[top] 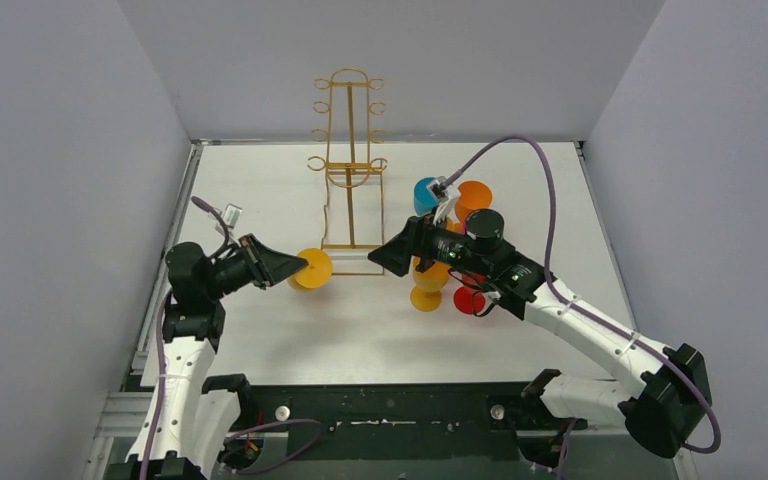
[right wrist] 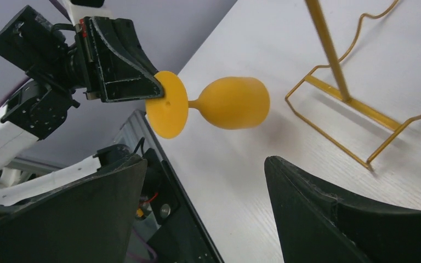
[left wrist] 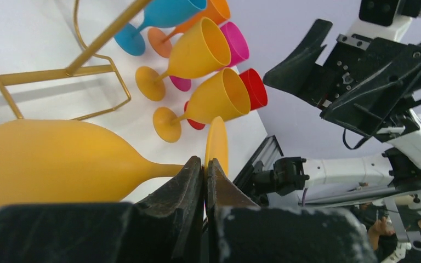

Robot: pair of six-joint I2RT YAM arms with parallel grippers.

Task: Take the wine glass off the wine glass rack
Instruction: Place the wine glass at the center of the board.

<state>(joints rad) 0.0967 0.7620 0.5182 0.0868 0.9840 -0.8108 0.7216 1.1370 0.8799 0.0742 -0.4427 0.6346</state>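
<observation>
1. Wine glass rack (top: 348,160): a thin gold wire stand with an arched top, small side loops and a rectangular wire base. It stands upright at the far centre of the white table (top: 260,330).
2. Yellow wine glass (right wrist: 233,102): matte, opaque and stemmed. It is off the rack and held upside down just near-left of the rack's base. The bowl points down toward the table and the round foot faces up. The bowl does not touch the table.
3. Left gripper (left wrist: 204,163): its 2 black fingers are almost together, clamped on the rim of the yellow wine glass's foot.
4. Right gripper (right wrist: 204,163): its 2 black fingers are spread wide, holding and touching nothing. It hovers just right of the rack's base, facing the held glass.
5. Group of 6 stemmed glasses: these stand on their feet on the table right of the rack, packed close together and partly under the right arm.
   - 1 blue glass (left wrist: 167,11) and 1 orange glass (left wrist: 217,10) stand farthest.
   - 1 pink glass (left wrist: 235,43) and 1 red glass (left wrist: 256,87) stand nearer.
   - 2 spare yellow glasses (left wrist: 197,52) stand in front of the pink and red ones in the left wrist view.
</observation>
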